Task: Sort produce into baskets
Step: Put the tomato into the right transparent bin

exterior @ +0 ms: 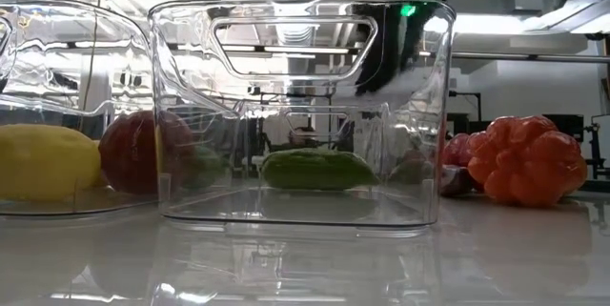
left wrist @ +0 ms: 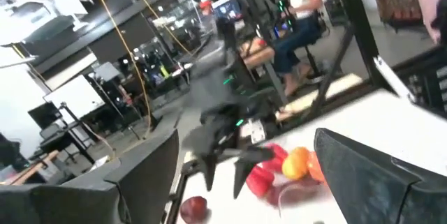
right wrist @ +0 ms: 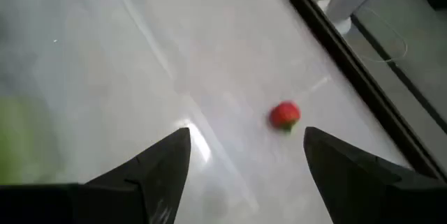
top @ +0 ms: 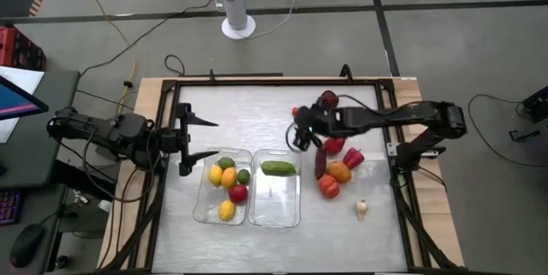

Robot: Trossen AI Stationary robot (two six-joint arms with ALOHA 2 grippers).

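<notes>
Two clear baskets stand side by side at the table's near middle. The left basket (top: 202, 206) holds yellow, orange, green and red pieces. The right basket (top: 291, 211) holds one green cucumber-like piece (top: 278, 168), which also shows in the low view (exterior: 317, 168). My right gripper (top: 300, 140) is open and empty, above the table just beyond the right basket's far edge. In the right wrist view (right wrist: 244, 147) a small red strawberry (right wrist: 285, 114) lies on the table ahead of it. My left gripper (top: 216, 138) is open and empty, left of the baskets' far end.
Loose produce lies right of the baskets: red pieces (top: 334, 145), a maroon one (top: 320, 164), orange ones (top: 338, 173), a whitish garlic (top: 361, 209). A dark red fruit (top: 328, 99) lies farther back. The table's black frame (top: 402, 189) runs along its edges. A person sits in the room beyond.
</notes>
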